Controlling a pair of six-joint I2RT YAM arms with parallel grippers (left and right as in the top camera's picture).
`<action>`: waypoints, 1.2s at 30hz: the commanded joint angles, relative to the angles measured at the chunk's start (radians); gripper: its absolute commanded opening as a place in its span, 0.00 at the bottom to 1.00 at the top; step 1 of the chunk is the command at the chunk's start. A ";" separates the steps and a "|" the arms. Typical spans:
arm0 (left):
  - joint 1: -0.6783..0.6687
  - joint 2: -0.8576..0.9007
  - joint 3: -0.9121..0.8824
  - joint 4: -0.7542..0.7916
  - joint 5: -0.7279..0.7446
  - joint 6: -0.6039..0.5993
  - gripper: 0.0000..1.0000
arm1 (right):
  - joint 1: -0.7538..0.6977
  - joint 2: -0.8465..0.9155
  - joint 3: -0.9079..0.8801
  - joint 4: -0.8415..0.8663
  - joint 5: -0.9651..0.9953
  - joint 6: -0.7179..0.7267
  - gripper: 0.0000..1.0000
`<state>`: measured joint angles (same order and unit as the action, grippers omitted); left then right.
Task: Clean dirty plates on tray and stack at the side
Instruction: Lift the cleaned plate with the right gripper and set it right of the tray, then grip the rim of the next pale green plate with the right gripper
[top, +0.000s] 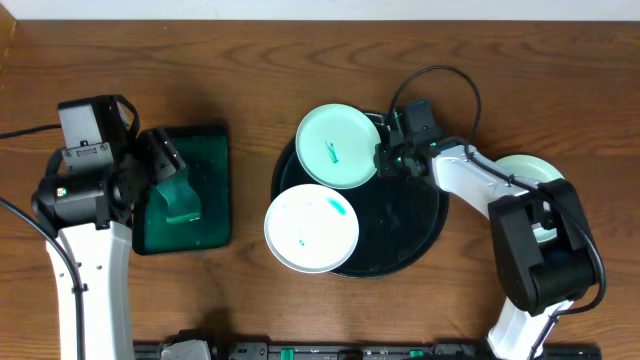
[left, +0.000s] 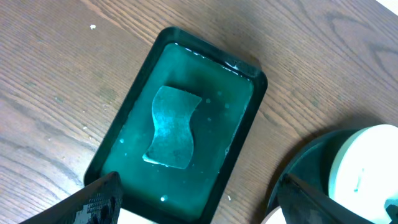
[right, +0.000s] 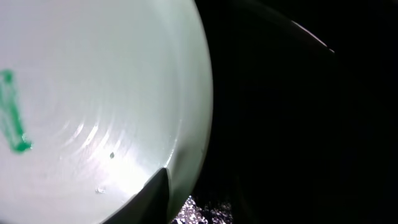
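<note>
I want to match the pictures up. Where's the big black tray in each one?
Overhead: the black tray sits right of centre.
Left wrist: its rim curves in at bottom right.
Right wrist: it is the dark area filling the right side.
Shared landmark: the mint plate lying on it.

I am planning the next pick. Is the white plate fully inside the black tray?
Partly out. In the overhead view the white plate crosses the left rim of the black tray, its left side overhanging the table.
</note>
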<state>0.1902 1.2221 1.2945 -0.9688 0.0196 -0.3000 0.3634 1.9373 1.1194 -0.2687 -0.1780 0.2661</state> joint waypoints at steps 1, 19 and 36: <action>0.007 0.000 0.016 0.002 0.002 -0.019 0.80 | -0.040 0.001 0.003 -0.004 -0.037 0.078 0.40; 0.005 0.022 0.016 -0.048 0.149 0.040 0.81 | -0.032 0.045 0.007 0.108 -0.006 0.088 0.01; 0.005 0.396 -0.049 0.006 -0.159 -0.057 0.72 | -0.050 -0.263 0.003 -0.383 0.129 0.050 0.01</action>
<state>0.1902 1.5005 1.2694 -1.0008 -0.0799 -0.3328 0.3061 1.6341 1.1282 -0.6281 -0.0631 0.3130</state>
